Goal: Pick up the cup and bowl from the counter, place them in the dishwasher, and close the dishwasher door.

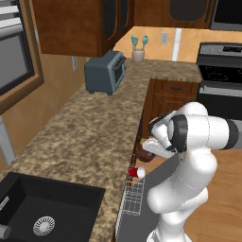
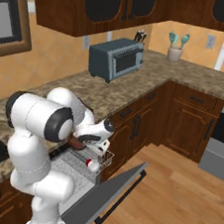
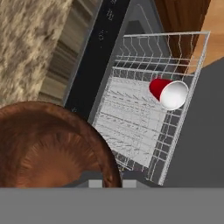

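Looking largest first: the counter (image 1: 90,137) of speckled brown granite runs off to the gripper's left and away ahead of it, over the wooden cabinets (image 2: 190,119). A black sink (image 1: 47,208) is set into it well behind the gripper, and a blue-grey toaster oven (image 2: 116,58) sits on it well ahead. A beige utensil holder (image 2: 174,53) with teal utensils stands farther still, in the corner.

I see the dishwasher (image 2: 75,176) directly under my gripper, with the dishwasher door (image 2: 105,195) dropped open and angled down to the right of the gripper. The white wire rack (image 3: 140,118) is pulled out below the gripper.

My gripper (image 2: 80,144) hangs well above the rack, toward its door-side edge. Its fingers are pressed nearly together, pinching the bowl (image 3: 48,144) by the rim. In the hand view the dark brown bowl sits right against the fingertips, inside facing the camera. From the left base view I catch the bowl as a brown edge under the wrist, just off the counter's lip.

The cup (image 3: 168,92) lies on its side in the rack, below and a little beyond the gripper, white inside showing, well apart from the bowl.
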### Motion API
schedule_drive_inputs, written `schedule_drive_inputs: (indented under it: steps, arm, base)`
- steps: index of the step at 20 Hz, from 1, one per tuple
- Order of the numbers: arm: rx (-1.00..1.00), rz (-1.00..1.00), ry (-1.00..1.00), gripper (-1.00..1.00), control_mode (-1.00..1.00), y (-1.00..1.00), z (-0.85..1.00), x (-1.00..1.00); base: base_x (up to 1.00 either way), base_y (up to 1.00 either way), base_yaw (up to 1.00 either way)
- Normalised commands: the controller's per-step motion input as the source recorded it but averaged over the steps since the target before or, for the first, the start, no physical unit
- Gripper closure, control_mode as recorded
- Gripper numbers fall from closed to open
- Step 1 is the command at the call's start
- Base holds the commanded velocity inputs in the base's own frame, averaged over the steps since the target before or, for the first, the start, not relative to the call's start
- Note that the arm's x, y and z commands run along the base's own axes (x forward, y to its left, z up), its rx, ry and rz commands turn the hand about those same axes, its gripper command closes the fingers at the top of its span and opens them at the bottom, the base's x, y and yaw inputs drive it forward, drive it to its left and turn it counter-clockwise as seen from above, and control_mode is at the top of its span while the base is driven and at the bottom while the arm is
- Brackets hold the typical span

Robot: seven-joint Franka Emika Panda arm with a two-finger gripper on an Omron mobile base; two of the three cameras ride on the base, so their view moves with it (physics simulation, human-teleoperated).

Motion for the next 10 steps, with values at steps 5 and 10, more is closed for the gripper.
schedule_drive_inputs:
  steps: [5,10]
  arm:
    - [0.00,0.14,-0.09,1.00,-1.00,-0.49,-0.41,0.39]
    - [-0.06,0.00,-0.27,1.00,-1.00,0.05,-0.63,0.20]
  base:
    - [0.00,0.00,0.00]
    - [0.00,0.00,0.00]
